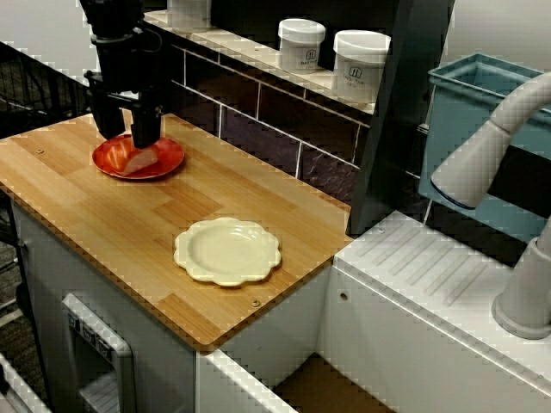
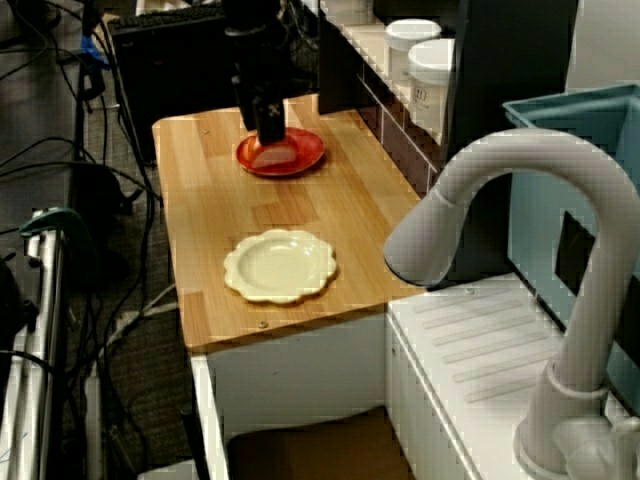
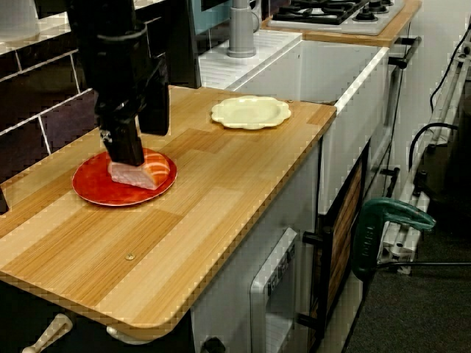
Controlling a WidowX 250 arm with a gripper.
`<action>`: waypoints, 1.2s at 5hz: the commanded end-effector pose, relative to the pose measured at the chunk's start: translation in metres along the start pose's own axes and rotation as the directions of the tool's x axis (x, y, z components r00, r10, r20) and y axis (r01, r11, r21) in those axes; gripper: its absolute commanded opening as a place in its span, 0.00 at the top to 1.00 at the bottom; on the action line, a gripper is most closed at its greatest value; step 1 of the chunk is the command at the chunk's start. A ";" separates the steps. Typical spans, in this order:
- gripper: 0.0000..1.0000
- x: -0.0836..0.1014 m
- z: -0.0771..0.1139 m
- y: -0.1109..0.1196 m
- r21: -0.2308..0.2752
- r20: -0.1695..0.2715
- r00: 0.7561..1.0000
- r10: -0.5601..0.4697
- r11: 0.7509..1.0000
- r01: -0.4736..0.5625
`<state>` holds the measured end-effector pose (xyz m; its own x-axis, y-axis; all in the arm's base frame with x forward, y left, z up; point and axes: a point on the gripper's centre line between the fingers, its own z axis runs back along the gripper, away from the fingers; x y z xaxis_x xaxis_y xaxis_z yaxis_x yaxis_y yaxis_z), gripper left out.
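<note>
Cream plate (image 1: 227, 250) nearest; behind, arm (image 1: 120, 52) upright over red plate (image 1: 173, 158), jaws perhaps astride salmon slice (image 1: 145, 160), grip unclear.

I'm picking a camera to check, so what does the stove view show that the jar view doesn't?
Only the stove view: the stove and a green clamp. Only the jar view: two whole white jars and the faucet spout. Both: the end effector down at the pink food piece on the red plate, plus a cream plate.

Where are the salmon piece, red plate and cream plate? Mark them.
salmon piece (image 3: 140, 173), low side view, its pink top.
red plate (image 3: 110, 200), low side view, front rim.
cream plate (image 1: 227, 249), view from above, centre.
</note>
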<state>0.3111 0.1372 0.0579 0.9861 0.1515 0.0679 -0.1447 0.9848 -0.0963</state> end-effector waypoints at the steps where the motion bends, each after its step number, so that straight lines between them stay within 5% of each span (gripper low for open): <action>1: 0.00 0.016 -0.010 -0.003 0.052 -0.005 1.000 0.011 0.999 -0.010; 2: 0.00 0.017 -0.019 -0.003 0.061 -0.022 1.000 0.012 0.998 -0.010; 3: 1.00 0.016 -0.022 -0.007 0.071 -0.020 1.000 0.001 0.998 0.000; 6: 1.00 0.021 0.016 -0.024 0.064 -0.047 0.998 -0.049 0.997 0.052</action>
<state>0.3314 0.1187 0.0420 0.9911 0.1066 -0.0796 -0.1113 0.9921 -0.0582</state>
